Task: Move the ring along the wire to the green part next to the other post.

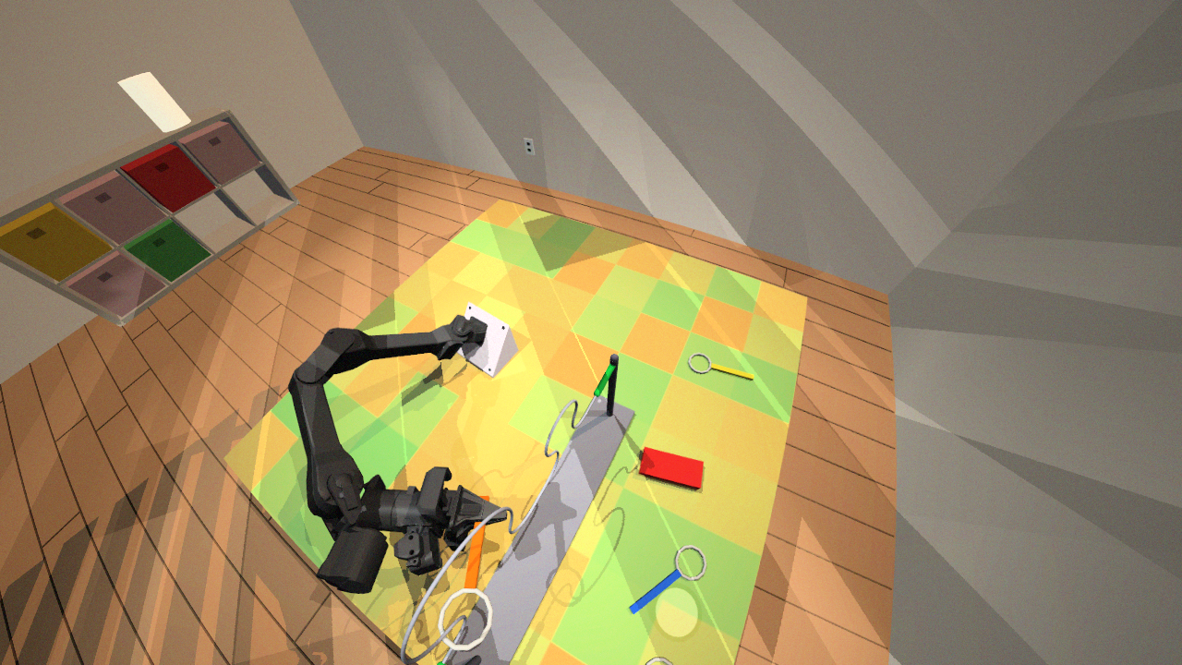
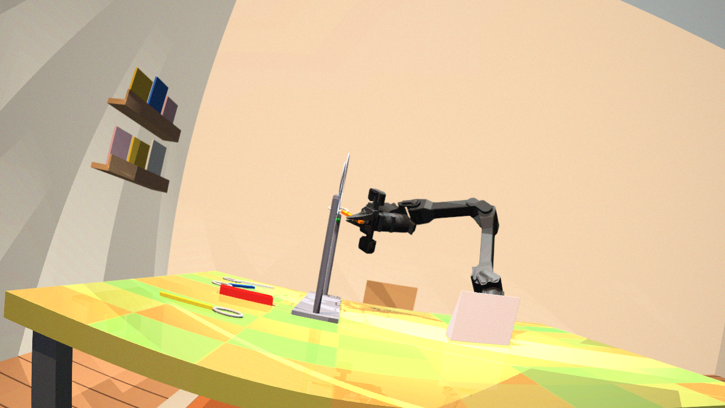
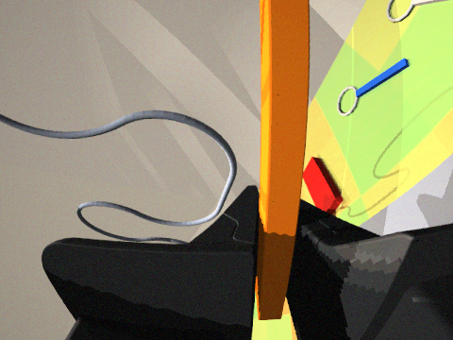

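From where I stand, the black two-fingered hand (image 1: 488,514) (image 2: 350,219) (image 3: 260,195) is clamped on the straight orange handle (image 1: 474,555) (image 2: 346,213) (image 3: 284,118), near the end away from the ring, which looks the right place to take it, since it leaves the fingers room beside the wire. The handle seems a stiff, flat-sided bar, probably light, and its flat faces should suit the pads; still, held so far out, any small twist of the wrist would swing the far end widely, and a smooth bar might pivot in a loose grip. At that far end is the thin off-white ring (image 1: 442,630) (image 2: 343,208), presumably rigid, up in the air by the curving grey wire (image 1: 436,569) (image 2: 346,174) (image 3: 233,165), near the starting end and well apart from the green sleeve (image 1: 605,380) at the other post (image 1: 611,390). Whether it touches the grey I cannot tell. I'd keep the grip firm and turn it gently.
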Controlling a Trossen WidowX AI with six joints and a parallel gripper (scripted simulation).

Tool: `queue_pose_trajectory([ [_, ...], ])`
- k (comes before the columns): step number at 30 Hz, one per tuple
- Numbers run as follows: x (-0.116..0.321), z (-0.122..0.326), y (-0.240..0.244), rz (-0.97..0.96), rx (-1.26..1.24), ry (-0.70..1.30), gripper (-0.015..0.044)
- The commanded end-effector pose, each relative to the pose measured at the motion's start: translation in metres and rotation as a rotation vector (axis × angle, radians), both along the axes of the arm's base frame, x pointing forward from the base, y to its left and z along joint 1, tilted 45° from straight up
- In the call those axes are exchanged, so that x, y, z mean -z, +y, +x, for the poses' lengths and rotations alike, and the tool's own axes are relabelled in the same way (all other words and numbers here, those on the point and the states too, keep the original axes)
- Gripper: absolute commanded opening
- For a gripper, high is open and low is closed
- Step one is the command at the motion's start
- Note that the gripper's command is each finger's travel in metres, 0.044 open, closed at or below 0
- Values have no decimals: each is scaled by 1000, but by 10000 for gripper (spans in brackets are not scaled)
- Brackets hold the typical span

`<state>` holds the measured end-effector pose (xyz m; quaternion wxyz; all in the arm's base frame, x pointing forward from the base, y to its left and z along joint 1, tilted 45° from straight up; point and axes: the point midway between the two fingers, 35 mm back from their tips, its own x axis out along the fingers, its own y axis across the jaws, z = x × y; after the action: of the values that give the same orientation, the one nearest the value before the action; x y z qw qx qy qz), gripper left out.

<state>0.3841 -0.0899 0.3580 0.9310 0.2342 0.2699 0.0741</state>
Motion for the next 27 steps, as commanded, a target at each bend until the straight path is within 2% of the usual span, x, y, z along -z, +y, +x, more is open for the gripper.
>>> queue_pose_trajectory([
  [1,-9,-1,14,105,4,0,-150],
  [14,-39,-1,47,408,20,10,-150],
  [27,-67,5,66,621,60,-6,-150],
])
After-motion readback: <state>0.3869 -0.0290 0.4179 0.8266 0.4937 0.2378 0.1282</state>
